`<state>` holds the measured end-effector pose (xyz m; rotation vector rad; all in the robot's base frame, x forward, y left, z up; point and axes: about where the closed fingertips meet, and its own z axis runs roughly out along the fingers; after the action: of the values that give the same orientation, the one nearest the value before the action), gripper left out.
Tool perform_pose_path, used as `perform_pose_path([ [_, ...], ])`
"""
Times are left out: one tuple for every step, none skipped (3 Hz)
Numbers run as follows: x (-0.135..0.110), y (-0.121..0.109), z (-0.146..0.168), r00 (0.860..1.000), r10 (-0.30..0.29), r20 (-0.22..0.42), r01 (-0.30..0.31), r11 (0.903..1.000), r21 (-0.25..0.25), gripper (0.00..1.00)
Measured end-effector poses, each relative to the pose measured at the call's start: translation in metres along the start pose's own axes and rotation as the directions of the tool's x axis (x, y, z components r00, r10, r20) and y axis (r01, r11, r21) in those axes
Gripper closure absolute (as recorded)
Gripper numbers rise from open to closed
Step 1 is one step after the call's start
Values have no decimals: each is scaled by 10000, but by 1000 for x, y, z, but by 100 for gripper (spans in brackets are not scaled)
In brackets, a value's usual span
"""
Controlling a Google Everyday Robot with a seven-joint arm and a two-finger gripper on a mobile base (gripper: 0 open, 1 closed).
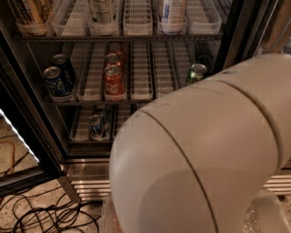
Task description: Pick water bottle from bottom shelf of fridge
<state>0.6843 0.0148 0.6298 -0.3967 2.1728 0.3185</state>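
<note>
The fridge (229,41) stands open in front of me, its wire racks in view. My arm's large white casing (204,154) fills the lower right and covers most of the bottom shelf (83,132). Only the shelf's left white lane trays show, with a blue-and-silver can (96,126) in one. The water bottle is hidden behind the arm. My gripper is hidden too, somewhere behind the casing at the bottom shelf's height.
The middle rack holds blue cans (55,81), red cola cans (113,82) and a green can (196,73). Bottles (172,11) stand on the rack above. The ribbed steel base (88,179) is below, the open door's frame (22,132) at left, and black cables (41,211) on the floor.
</note>
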Motion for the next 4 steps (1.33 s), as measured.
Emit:
perform_pose_path([
  [8, -16, -6, 10000, 61, -33, -60, 9991, 417, 24],
  [9, -35, -9, 9998, 203, 41, -206, 9962, 847, 24],
  [-21, -26, 9, 9975, 123, 694, -178, 9968, 781, 29],
  [-25, -23, 14, 9972, 131, 730, -184, 9973, 715, 29],
])
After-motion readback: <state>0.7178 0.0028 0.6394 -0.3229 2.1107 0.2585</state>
